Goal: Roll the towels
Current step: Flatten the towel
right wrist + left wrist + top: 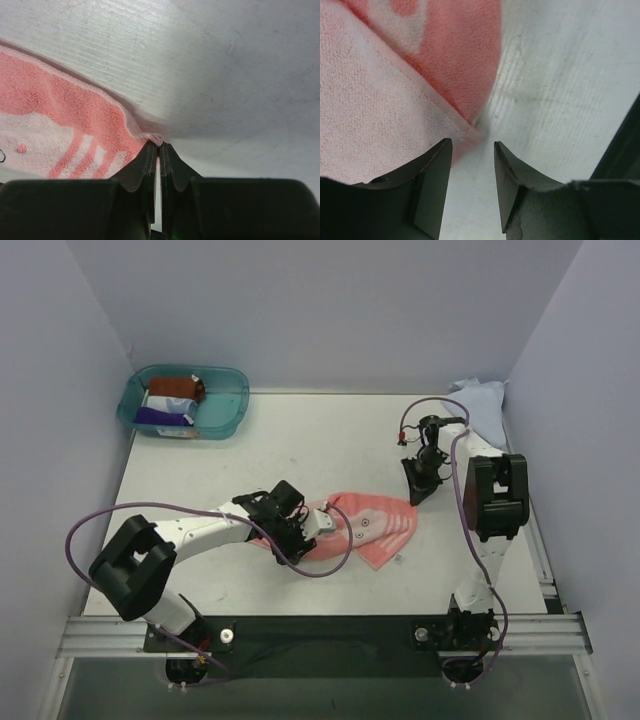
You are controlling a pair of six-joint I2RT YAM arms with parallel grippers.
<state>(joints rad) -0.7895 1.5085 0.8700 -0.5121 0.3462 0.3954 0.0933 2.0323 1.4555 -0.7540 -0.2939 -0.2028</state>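
Note:
The pink towel (pixel 375 530) lies spread on the table between the arms. My left gripper (pixel 318 523) sits low at its left end. In the left wrist view that gripper (pixel 472 145) stands open, a corner of the towel (pixel 380 100) just ahead of its tips and only bare table between the fingers. At the towel's right corner my right gripper (pixel 413 492) is down on the cloth. The right wrist view shows it (pixel 160 145) shut, pinching that corner of the towel (pixel 60 115). The light blue towel (pixel 482 403) lies crumpled at the back right corner.
A teal see-through tub (pixel 222 405) stands at the back left with several rolled cloths (pixel 170 405) inside. Walls close off the table on the left, back and right. The purple cable of the left arm (pixel 330 565) loops over the pink towel.

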